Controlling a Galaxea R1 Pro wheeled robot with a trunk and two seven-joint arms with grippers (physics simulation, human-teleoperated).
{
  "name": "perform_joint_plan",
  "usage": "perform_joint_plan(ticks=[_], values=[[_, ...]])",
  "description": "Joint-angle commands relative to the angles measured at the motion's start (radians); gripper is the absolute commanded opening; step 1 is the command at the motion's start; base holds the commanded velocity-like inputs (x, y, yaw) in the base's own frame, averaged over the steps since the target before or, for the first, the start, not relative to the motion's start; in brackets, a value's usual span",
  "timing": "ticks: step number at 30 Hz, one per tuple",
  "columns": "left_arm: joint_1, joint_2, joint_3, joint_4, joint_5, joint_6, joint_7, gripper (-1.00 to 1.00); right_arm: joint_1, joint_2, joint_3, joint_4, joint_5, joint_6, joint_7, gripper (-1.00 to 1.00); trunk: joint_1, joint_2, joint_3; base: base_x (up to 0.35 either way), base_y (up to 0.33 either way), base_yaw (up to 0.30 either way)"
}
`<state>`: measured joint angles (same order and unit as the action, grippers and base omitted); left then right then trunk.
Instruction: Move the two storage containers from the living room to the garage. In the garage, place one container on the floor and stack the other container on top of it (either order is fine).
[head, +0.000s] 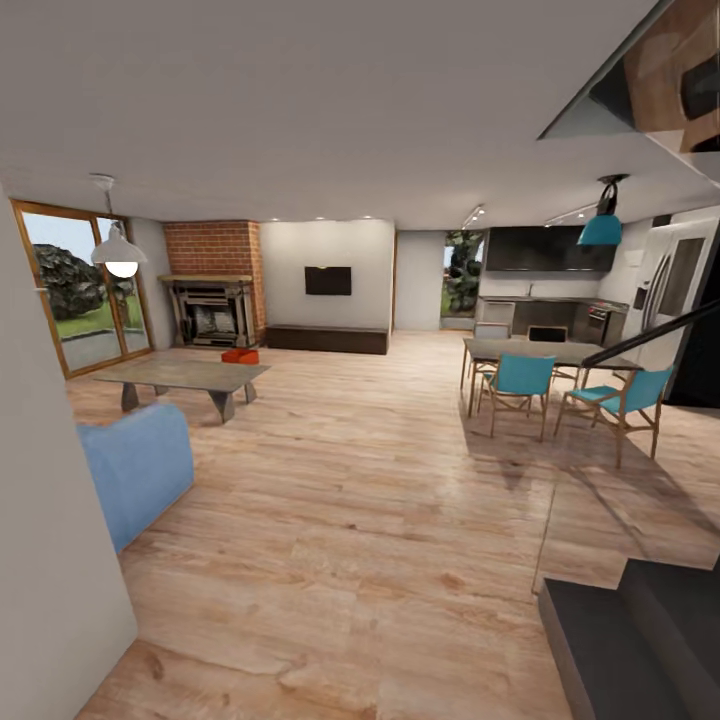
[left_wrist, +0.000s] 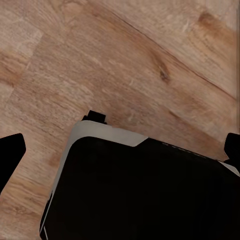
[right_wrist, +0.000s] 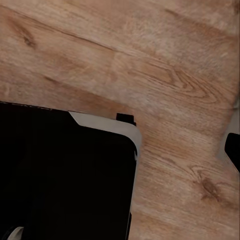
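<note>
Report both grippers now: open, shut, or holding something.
Left gripper: open, holding nothing; its dark fingertips sit far apart over the wood floor.
Right gripper: open; one dark fingertip shows, and nothing is seen held.

A low grey coffee table (head: 185, 375) stands on the wood planks, with a blue sofa (head: 135, 468) nearer the camera. Over on the right, teal chairs (head: 520, 385) ring a dining table (head: 545, 352), a teal pendant lamp (head: 601, 228) hanging above. Far wall: a dark television (head: 328, 280), brick fireplace (head: 213, 300) beside it.
</note>
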<state>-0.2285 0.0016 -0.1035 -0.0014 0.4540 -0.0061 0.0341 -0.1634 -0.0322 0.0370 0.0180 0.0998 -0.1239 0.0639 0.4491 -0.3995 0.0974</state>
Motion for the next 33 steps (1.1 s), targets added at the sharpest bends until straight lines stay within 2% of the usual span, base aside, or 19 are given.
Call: perform_joint_plan(ticks=[1,33], values=[[0.0,0.0,-0.009,0.0,0.008,-0.001,0.003,1.0,-0.001,-0.001,0.003,0.002,0.008,-0.005,0.001,1.0,0.001,-0.001,0.0,0.323,0.0,0.0],[0.0,0.0,-0.009,0.0,0.008,-0.002,0.003,1.0,-0.001,-0.004,0.004,0.002,0.009,-0.001,0.001,1.0,0.001,-0.001,0.0,0.323,0.0,0.0]])
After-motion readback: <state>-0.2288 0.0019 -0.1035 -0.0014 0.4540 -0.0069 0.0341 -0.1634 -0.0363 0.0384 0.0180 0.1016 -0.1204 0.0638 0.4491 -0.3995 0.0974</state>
